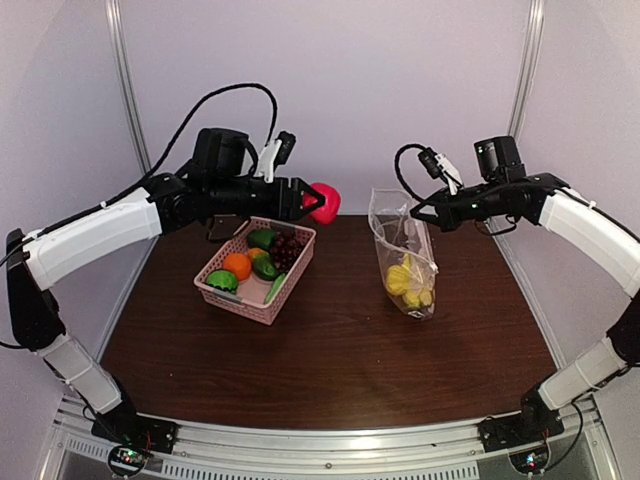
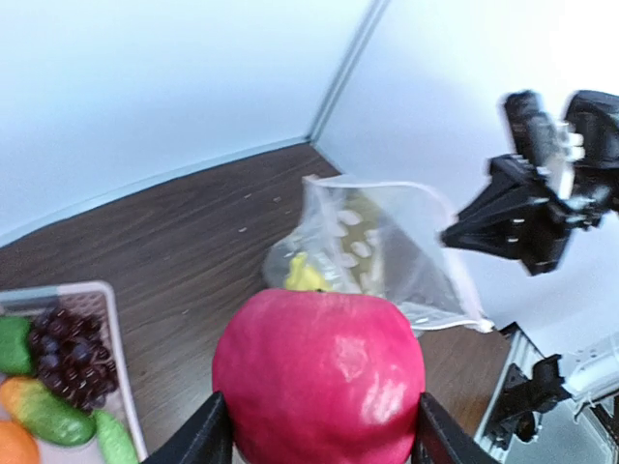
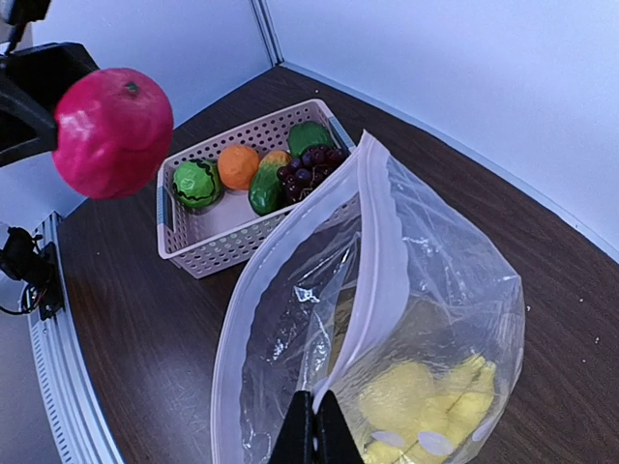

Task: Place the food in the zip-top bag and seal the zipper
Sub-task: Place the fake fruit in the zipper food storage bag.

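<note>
Up in the air, the left claw (image 1: 318, 203) is clamped on a red fruit (image 1: 327, 203). The left wrist view shows a finger (image 2: 205, 437) pressed against each flank of the fruit. The fruit hangs above the table (image 1: 330, 360), just past the far right corner of the basket (image 1: 236, 298). It sits between the basket and the bag (image 1: 405, 250) and touches neither.

The right claw (image 1: 428, 214) is pinched closed on the bag's upper edge and holds it upright. The bag stands right of the middle, toward the far edge, and its bottom appears to rest on the table. In the right wrist view the fingertips (image 3: 298, 440) meet on the clear film at the mouth. The mouth gapes, its two lips stand well apart, and the zipper (image 3: 377, 242) is unsealed. Yellow pieces (image 3: 416, 396) lie heaped in the bottom of the bag.

The basket sits left of the middle, also toward the far edge, at an angle to the table's sides. Inside it lie an orange (image 1: 237, 265) and dark grapes (image 1: 287, 247). Several green pieces (image 1: 222, 281) are in it too, one at its near left corner and another at its far corner.
</note>
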`<act>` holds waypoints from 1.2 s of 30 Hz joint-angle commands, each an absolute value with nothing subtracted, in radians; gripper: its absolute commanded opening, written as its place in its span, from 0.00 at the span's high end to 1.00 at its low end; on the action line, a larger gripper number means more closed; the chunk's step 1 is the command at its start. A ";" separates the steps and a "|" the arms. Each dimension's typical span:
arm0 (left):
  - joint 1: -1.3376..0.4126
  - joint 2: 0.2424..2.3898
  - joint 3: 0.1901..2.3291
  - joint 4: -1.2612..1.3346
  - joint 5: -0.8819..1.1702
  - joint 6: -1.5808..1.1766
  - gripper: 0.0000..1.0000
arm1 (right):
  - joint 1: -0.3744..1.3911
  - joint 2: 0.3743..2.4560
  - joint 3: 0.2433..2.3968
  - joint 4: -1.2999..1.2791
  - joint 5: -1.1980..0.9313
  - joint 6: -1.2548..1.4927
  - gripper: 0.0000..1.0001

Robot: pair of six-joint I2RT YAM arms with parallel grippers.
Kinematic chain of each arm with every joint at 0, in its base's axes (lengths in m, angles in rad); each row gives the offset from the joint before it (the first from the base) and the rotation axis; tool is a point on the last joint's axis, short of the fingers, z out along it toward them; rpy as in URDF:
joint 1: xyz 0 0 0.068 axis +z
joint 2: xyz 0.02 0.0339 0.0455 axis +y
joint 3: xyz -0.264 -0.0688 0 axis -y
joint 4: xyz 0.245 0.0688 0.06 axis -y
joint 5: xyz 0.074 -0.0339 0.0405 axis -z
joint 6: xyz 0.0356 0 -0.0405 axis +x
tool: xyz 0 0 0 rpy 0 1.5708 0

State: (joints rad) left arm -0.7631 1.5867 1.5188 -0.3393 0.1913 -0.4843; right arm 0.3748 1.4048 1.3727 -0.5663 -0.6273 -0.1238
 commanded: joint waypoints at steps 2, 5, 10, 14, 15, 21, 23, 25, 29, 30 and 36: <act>-0.856 1.567 1.462 0.073 0.317 -0.503 0.44 | 0.409 1.439 1.431 -0.647 -0.623 -0.089 1.00; -0.877 1.598 1.448 0.162 0.297 -0.569 0.44 | 0.416 1.452 1.448 -0.642 -0.645 -0.063 1.00; -0.895 1.683 1.422 0.287 0.285 -0.685 0.45 | 0.417 1.463 1.498 -0.667 -0.680 -0.047 1.00; -0.908 1.755 1.438 0.311 0.271 -0.721 0.46 | 0.417 1.454 1.509 -0.665 -0.706 -0.028 1.00; -0.912 1.768 1.440 0.318 0.266 -0.727 0.46 | 0.418 1.452 1.511 -0.666 -0.711 -0.026 1.00; -0.930 1.835 1.470 0.295 0.219 -0.740 0.48 | 0.417 1.425 1.494 -0.652 -0.738 -0.018 1.00; -0.932 1.862 1.498 0.254 0.205 -0.749 0.49 | 0.417 1.415 1.491 -0.648 -0.742 -0.020 1.00; -0.934 1.902 1.544 0.202 0.205 -0.752 0.46 | 0.417 1.411 1.490 -0.645 -0.747 -0.020 1.00; -0.937 1.943 1.601 0.117 0.198 -0.762 0.31 | 0.417 1.410 1.486 -0.642 -0.751 -0.020 1.00; -0.942 1.943 1.611 0.091 0.177 -0.762 0.25 | 0.418 1.409 1.485 -0.640 -0.752 -0.020 1.00; -0.958 1.915 1.667 0.027 0.126 -0.689 0.02 | 0.412 1.407 1.492 -0.659 -0.705 -0.050 1.00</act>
State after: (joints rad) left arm -0.9428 1.9419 1.6115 0.0612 0.1703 -0.7383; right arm 0.4129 1.4361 1.4857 -0.6586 -0.7254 -0.0280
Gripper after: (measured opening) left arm 0.972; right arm 0.003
